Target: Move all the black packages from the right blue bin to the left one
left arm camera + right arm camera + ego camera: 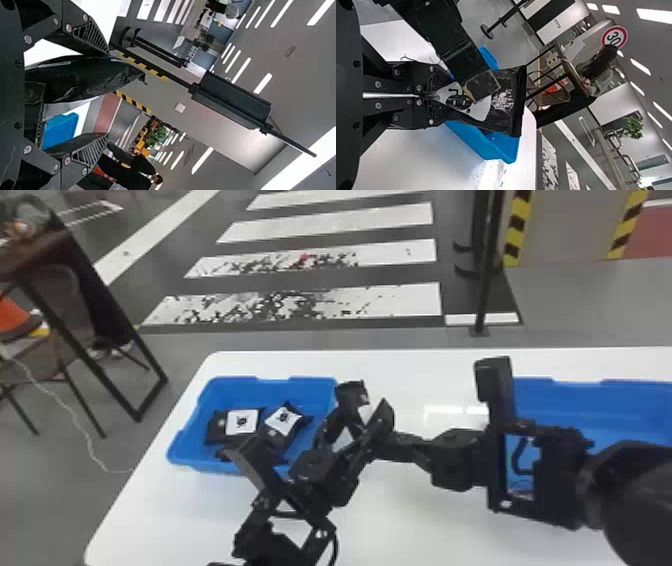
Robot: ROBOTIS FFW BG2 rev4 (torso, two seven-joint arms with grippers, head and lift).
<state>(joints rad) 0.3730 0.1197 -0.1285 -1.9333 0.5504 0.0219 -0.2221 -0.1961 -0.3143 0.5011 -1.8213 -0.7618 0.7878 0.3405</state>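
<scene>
While right gripper [449, 96] pinched one black package [505, 103], left gripper [107, 94], jaws wide about it, needed centring before closing.

The surface [400, 520] is coloured plain white. Near its far left corner, a bin [275, 390] in solid blue is seen, and the blue is repeated by a bin [615, 405] at its right edge. The black packages [216, 432] are marked with white labels [233, 423] bearing black figures. Beyond the far edge, dark floor [325, 240] is crossed by white stripes [350, 219], some black-flecked.
</scene>
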